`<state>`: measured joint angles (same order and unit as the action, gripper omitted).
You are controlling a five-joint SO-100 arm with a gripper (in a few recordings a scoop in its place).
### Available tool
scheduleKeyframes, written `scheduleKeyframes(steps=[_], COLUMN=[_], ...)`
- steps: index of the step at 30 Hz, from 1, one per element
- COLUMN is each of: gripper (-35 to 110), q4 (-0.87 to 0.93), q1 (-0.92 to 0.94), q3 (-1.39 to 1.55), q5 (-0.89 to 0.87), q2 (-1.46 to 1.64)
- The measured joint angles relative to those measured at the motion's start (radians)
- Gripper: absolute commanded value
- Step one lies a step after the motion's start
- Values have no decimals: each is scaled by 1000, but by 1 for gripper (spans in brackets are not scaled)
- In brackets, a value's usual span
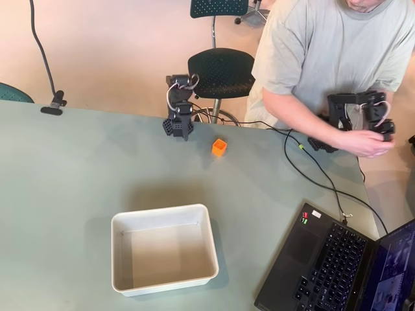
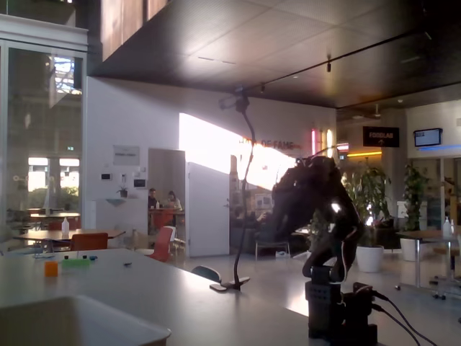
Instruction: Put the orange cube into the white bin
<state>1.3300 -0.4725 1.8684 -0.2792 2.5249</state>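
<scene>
- At the far edge of the table (image 1: 78, 194) in the overhead view: dark claw (image 1: 177, 131) raised, tips well above the tabletop; jaw state impossible to tell, apart or together.
- Nothing visibly between the jaws.
- Just to the picture-right of the claw and slightly nearer the camera: orange cube (image 1: 219, 147), alone on the table, not touching the claw.
- Well below the claw in the same view, toward the near edge: white bin (image 1: 164, 248), holding nothing, well apart from the cube.
- Far to the picture-right of the claw: open laptop (image 1: 337, 265) at the table corner, black cable (image 1: 305, 172) running across the surface toward the arm.
- Behind the claw, off the table: black chair (image 1: 222, 68).
- Seen from the fixed view: arm as a dark backlit silhouette (image 2: 317, 216), bin rim (image 2: 79, 317) in the foreground.
</scene>
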Motion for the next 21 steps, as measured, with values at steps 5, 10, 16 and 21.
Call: scheduleKeyframes(steps=[5, 10, 16, 21], gripper=[1, 1, 1, 1], q4=[227, 302, 319, 374], q1=[-236, -433, -581, -707], q3=[-238, -291, -291, -291], q5=[52, 74, 75, 75], q2=[-330, -609, -778, -821])
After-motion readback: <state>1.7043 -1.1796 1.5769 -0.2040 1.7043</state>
